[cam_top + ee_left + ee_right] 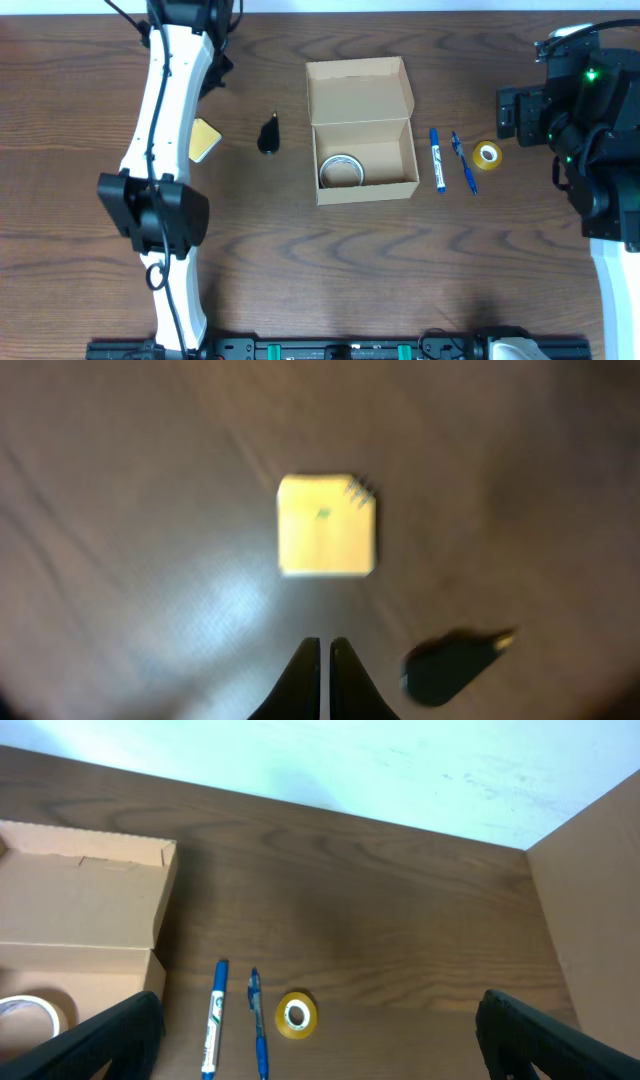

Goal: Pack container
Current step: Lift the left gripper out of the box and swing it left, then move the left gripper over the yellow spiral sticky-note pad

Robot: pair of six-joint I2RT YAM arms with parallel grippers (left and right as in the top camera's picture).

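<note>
Bench (300,270), dark wood grain, seen from overhead; small tan cardboard box (362,130) sits near the middle, hinged flap lid thrown back toward the far edge, cavity open upward

Packed so far: one pale ring of tape (341,169), lying flat in the left half of the box; nothing else visible inside

Still out on the bench: square yellow sticky-note pad (205,139) and black teardrop-shaped object (270,133), both left of the box; blue-and-white marker (437,159), blue pen (463,162) and small yellow tape roll (487,154) to its right, side by side, none touching the box

Left fingers (305,680): pressed together, holding nothing; left wrist view is blurred, yellow pad lies ahead of the tips, apart from them, black object off to one side

Right fingers (110,1035): spread wide, empty; they hang above the bench, with the marker, pen and yellow roll in view between them

Judgement: early in the task; one item in, five apparently to go; lid not yet closed; yellow pad looks the likeliest next pick for the left side, though the fingers would need to part first
</note>
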